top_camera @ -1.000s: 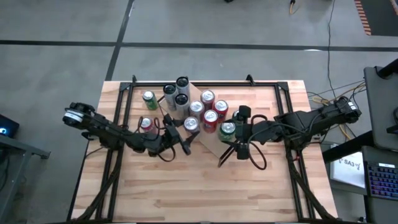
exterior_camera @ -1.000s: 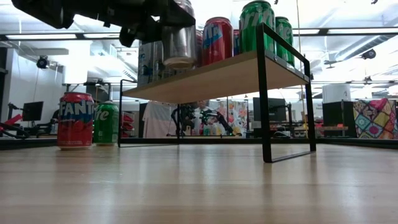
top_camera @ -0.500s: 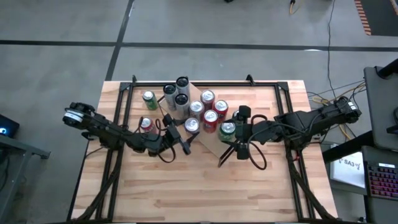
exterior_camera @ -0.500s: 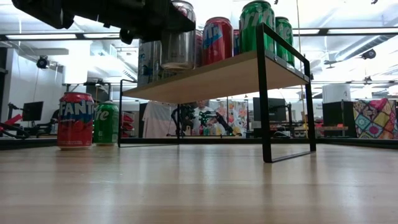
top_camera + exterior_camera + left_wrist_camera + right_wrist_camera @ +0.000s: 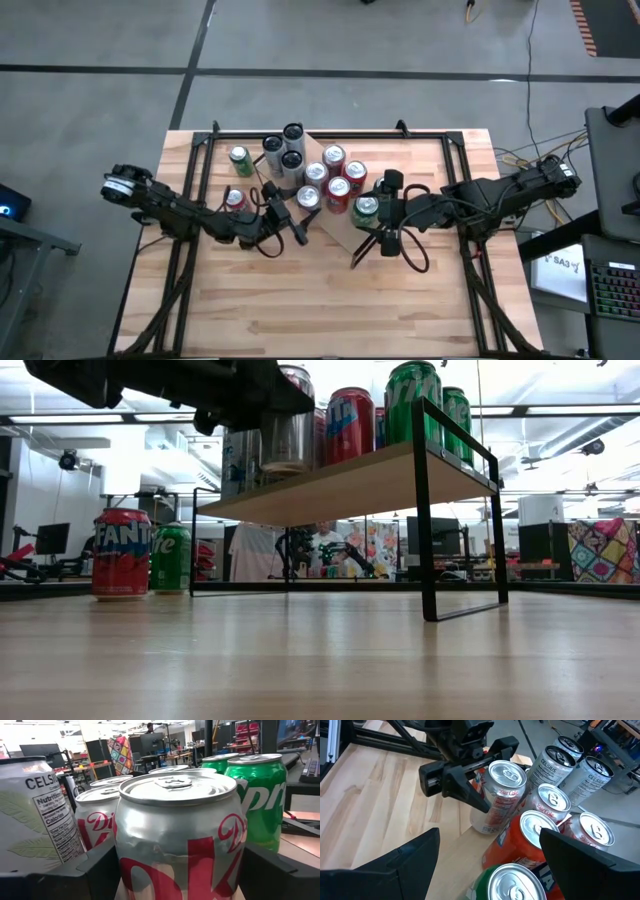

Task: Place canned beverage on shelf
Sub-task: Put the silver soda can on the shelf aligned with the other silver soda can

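Observation:
A silver Diet Coke can stands upright midway along the near left edge of the shelf, a small light-wood board on black end frames. My left gripper reaches in level from the table's left and has this can between its fingers. Several more cans crowd the board: red ones, green Sprite and white Celsius. My right gripper hangs open above the shelf's right part and holds nothing. My left gripper pinches the silver can's side wall between its two fingers, one on each side, at about mid-height. The fingers lie level and come from the table's left. The can stands upright with its base on the shelf board.
A red Fanta can and a green can stand on the tabletop left of the shelf. Black rails run along the table's edges. Bare planks fill the near half of the table.
In the low view the silver can still stands upright on the board. My left gripper has rolled slightly about the can, so the can's top rim now shows above its finger.

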You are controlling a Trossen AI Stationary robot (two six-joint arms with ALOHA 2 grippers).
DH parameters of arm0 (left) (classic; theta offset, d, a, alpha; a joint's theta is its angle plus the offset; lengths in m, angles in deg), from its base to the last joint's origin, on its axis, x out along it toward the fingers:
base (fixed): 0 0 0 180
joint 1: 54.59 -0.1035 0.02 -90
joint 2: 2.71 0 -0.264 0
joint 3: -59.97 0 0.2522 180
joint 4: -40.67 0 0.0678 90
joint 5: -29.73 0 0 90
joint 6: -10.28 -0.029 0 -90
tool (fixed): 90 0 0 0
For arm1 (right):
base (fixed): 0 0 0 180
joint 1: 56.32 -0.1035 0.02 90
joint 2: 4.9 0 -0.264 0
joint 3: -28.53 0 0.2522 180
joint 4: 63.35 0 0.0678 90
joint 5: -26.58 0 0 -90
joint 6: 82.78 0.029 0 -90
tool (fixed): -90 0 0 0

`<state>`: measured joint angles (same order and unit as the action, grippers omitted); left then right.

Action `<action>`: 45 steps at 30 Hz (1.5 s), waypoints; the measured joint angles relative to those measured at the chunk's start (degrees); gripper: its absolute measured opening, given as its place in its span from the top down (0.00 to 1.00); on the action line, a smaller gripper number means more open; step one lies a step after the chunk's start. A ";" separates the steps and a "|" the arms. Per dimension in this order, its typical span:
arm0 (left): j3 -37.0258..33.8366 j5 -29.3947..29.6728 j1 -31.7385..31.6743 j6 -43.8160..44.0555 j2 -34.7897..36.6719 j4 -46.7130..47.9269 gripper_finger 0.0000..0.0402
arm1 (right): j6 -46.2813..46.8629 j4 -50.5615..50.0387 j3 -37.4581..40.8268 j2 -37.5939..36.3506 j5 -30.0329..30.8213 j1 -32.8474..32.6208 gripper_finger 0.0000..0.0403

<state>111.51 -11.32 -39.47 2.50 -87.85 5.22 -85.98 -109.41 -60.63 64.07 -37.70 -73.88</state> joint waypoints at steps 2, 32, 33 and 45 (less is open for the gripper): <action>0.00 0.00 0.00 0.69 0.00 -0.02 0.23 | 0.35 0.00 0.00 0.00 -0.01 0.00 0.18; 0.07 -0.06 -0.87 1.81 0.11 0.22 0.20 | 0.72 0.00 0.00 0.00 -0.07 -0.02 0.18; 0.14 -0.06 -0.87 1.52 0.11 0.25 0.20 | 0.69 -0.01 0.00 0.00 -0.07 -0.02 0.18; 1.79 0.18 -0.87 -2.18 0.00 0.79 0.20 | 0.68 -0.04 0.00 0.00 -0.14 -0.02 0.18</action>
<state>113.30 -11.15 -40.35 0.31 -87.85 6.02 -85.30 -109.45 -60.63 64.07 -37.84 -73.90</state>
